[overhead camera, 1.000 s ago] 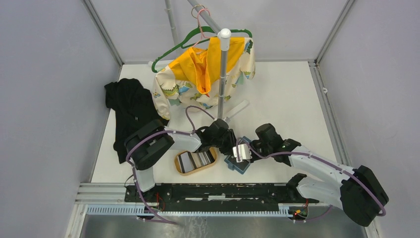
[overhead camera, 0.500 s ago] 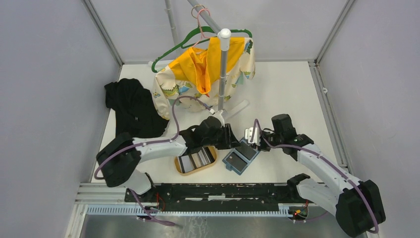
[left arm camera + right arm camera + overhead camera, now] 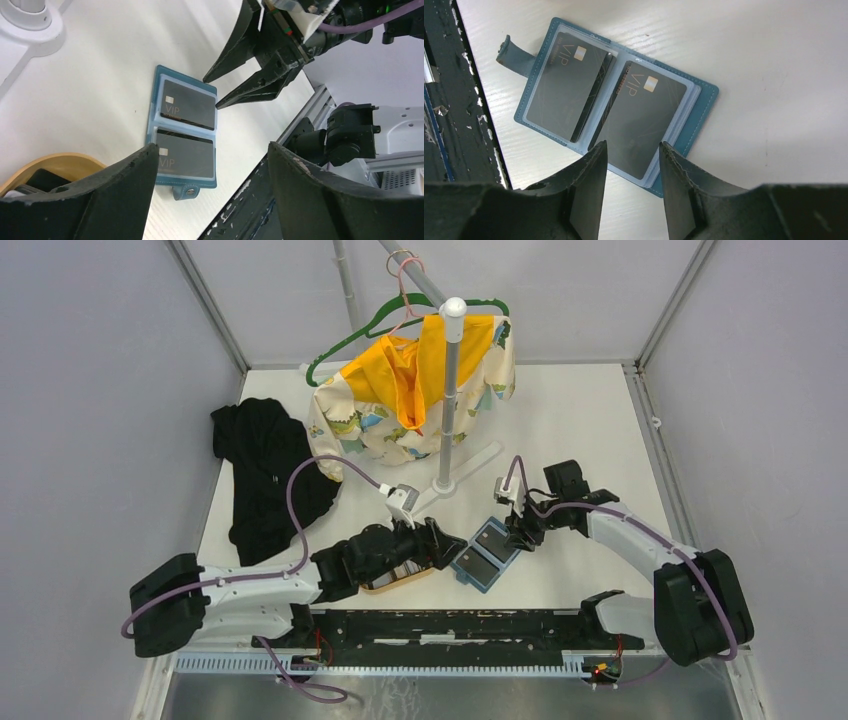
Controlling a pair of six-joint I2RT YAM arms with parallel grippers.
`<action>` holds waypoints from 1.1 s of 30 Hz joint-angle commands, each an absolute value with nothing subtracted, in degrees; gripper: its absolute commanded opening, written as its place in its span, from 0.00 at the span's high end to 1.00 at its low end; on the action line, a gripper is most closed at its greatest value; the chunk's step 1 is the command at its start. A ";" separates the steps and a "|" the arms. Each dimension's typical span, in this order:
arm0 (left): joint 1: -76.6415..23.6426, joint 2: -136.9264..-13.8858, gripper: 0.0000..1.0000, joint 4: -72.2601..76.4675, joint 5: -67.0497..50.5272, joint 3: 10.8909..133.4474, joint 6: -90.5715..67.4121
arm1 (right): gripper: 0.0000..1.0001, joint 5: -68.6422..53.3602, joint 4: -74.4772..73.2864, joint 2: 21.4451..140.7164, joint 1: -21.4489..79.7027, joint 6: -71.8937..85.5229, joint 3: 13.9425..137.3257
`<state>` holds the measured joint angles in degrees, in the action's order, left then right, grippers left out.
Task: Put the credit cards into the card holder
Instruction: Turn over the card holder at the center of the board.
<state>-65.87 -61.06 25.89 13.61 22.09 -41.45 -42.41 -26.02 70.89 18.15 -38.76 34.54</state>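
Teal-blue card holder [image 3: 708, 95] open flat on white table [image 3: 749, 50], two black plastic cards [image 3: 566, 92] inside; left gripper [image 3: 211, 149] and right gripper [image 3: 631, 146] spread, empty.

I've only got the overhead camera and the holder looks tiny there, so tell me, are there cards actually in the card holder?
Observer: Yes, two dark credit cards lie in the open card holder, one per half.
Operator: Any print on them?
Observer: Both read VIP beside a small chip.
Operator: Is the right pincer gripping anything?
Observer: No, the right pincer is open and empty, tips by the card holder's edge.
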 commanded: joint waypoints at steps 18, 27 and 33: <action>-70.77 -88.32 0.76 20.95 19.55 38.16 -42.09 | 0.59 -45.42 -27.60 80.50 12.60 -23.29 38.85; -70.71 -97.57 0.84 14.10 20.89 46.22 -41.84 | 0.63 -45.62 -28.06 82.41 12.49 -23.20 38.94; -70.54 -101.05 0.86 11.55 21.18 48.63 -42.10 | 0.60 -43.09 -27.77 82.84 12.35 -22.85 38.99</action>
